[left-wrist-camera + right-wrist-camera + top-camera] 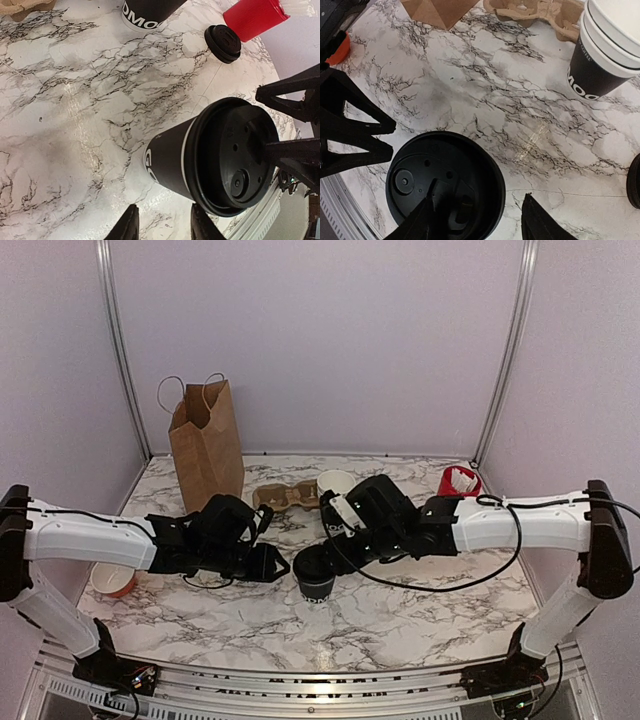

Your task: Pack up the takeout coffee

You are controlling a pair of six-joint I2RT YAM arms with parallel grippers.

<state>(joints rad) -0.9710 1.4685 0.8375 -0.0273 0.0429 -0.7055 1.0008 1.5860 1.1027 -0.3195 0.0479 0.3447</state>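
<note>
The takeout coffee [316,578] stands upright on the marble table [400,630]. It is in the middle, between the two grippers. Its black lid [230,155] is on top.

The right gripper [479,212] hangs over the cup. Its jaws are partly open. One finger [427,217] is over the lid. The other finger [540,220] is out past the rim, over the table. So the rim of the lid sits between them, but they are not squeezing it. The tip over the lid may be touching it, but I cannot tell for sure.

The left gripper [164,222] is just beside the cup, on the other side. Its jaws are a little apart, and only bare table shows between them. It holds nothing.

Farther back are a stack of cups [600,55], a loose lid [222,42], a cardboard carrier [285,497] and a paper bag [207,445].
</note>
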